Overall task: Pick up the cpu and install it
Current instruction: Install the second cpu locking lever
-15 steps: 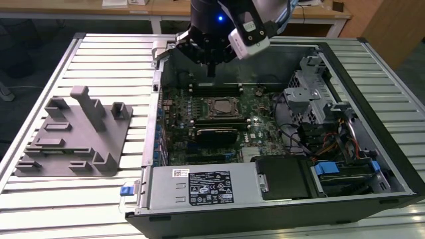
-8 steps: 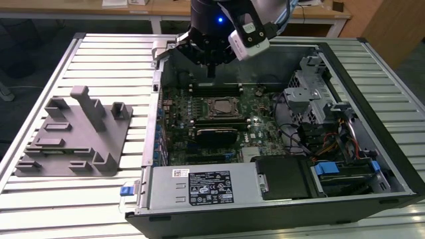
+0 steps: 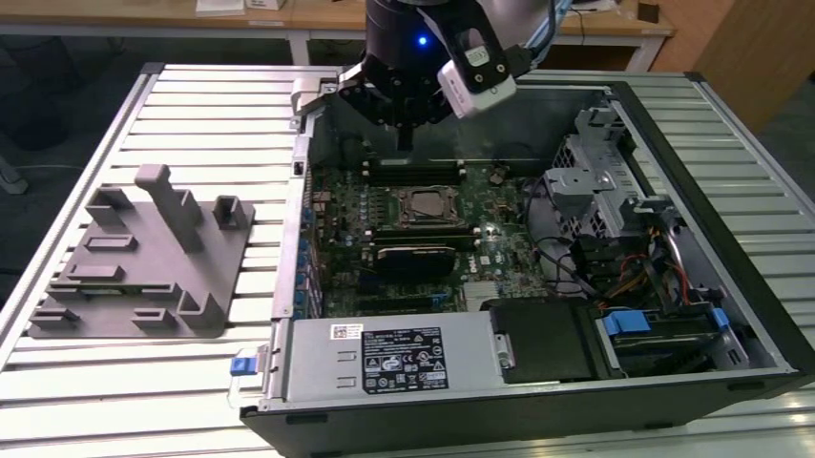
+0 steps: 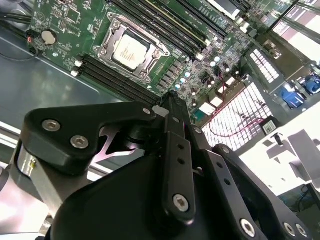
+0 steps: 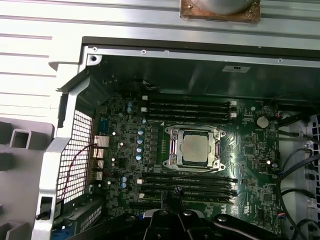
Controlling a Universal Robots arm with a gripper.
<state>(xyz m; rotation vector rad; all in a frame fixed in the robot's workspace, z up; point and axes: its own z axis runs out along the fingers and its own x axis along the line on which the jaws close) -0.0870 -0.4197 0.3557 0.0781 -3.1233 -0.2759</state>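
The cpu is a pale silvery square lying flat inside the metal-framed socket of the green motherboard. It also shows in the first wrist view and, smaller, in the exterior view. My gripper hangs above the open computer case, over the far part of the board and well clear of the chip. Its black fingers are pressed together with nothing between them. Their tip reaches into the first wrist view near the memory slots.
A grey plastic tray with upright posts stands on the slatted table at the exterior view's left. Inside the case are a power supply, a drive cage, loose cables and memory slots on both sides of the socket.
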